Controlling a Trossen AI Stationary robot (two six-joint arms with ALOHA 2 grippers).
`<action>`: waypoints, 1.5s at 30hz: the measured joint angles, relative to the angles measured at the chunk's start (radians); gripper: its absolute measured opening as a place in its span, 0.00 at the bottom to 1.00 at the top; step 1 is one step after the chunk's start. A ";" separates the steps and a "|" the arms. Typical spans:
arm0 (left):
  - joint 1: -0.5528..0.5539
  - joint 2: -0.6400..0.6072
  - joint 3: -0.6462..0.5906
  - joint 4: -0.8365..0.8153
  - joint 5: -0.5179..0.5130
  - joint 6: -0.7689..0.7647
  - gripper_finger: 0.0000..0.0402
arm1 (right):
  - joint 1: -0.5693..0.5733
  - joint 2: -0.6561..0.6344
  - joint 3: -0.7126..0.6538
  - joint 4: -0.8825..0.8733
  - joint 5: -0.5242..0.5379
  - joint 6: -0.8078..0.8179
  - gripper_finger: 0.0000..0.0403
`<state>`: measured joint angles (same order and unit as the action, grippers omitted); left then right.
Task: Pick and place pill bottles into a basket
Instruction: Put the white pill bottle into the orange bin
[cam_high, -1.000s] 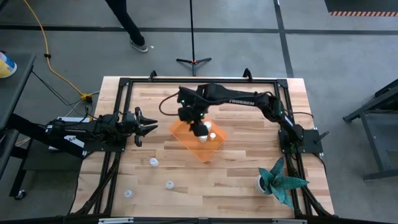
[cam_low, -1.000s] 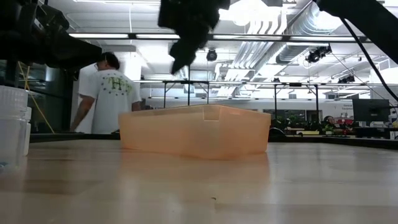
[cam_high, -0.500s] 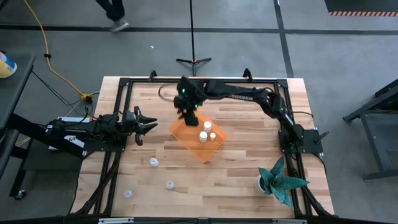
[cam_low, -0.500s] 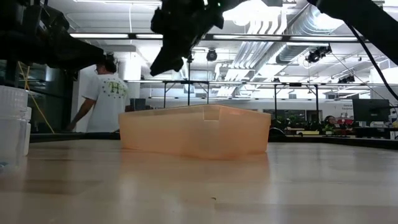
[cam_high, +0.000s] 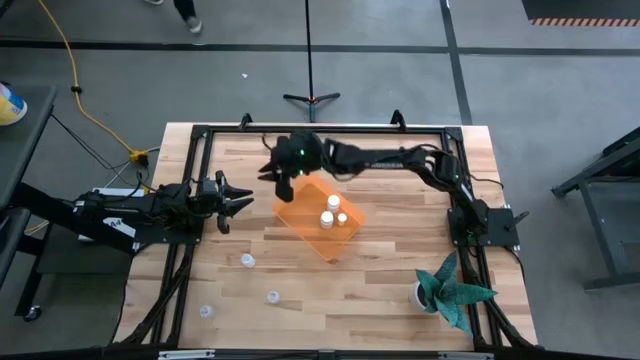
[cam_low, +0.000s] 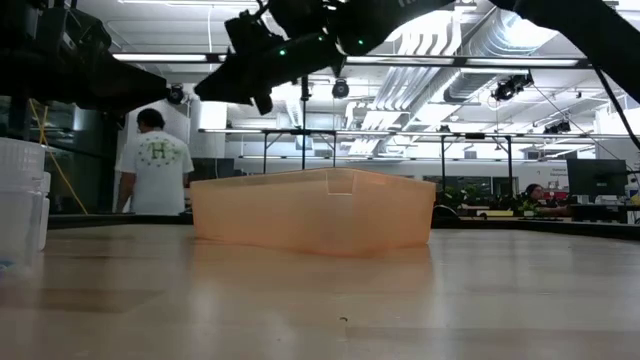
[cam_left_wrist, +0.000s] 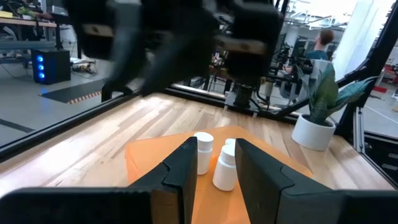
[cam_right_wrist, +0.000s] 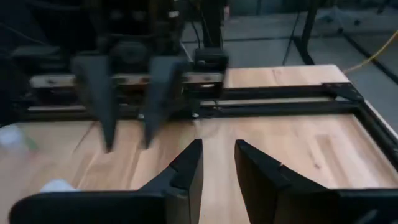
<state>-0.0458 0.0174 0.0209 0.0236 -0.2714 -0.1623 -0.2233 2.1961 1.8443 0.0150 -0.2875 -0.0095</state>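
Hovering above the basket's far-left corner, the right gripper holds nothing, its fingers parted with a small gap between them. The basket lies at about four o'clock from that gripper in the high view, near the table's middle, with three pill bottles standing upright close together inside it. Three more pill bottles stand on the bare wood at about six to seven o'clock from the gripper, well apart from the basket. The left gripper waits at the table's left edge, at nine o'clock from the basket, fingers spread and empty. A potted plant sits at the near-right corner.
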 joint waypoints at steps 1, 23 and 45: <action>0.000 0.000 0.000 0.000 0.000 0.000 0.36 | 0.006 -0.010 -0.040 0.051 0.006 0.005 0.20; 0.000 0.000 0.000 0.000 0.001 0.000 0.36 | 0.101 -1.181 -1.436 0.624 0.405 0.026 0.15; 0.000 0.000 0.000 -0.003 0.019 0.136 0.36 | 0.191 -1.843 -1.834 0.379 0.516 0.055 0.15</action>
<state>-0.0456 0.0170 0.0208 0.0208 -0.2523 -0.0265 -0.0322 0.3532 0.0105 0.3943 0.2283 0.0452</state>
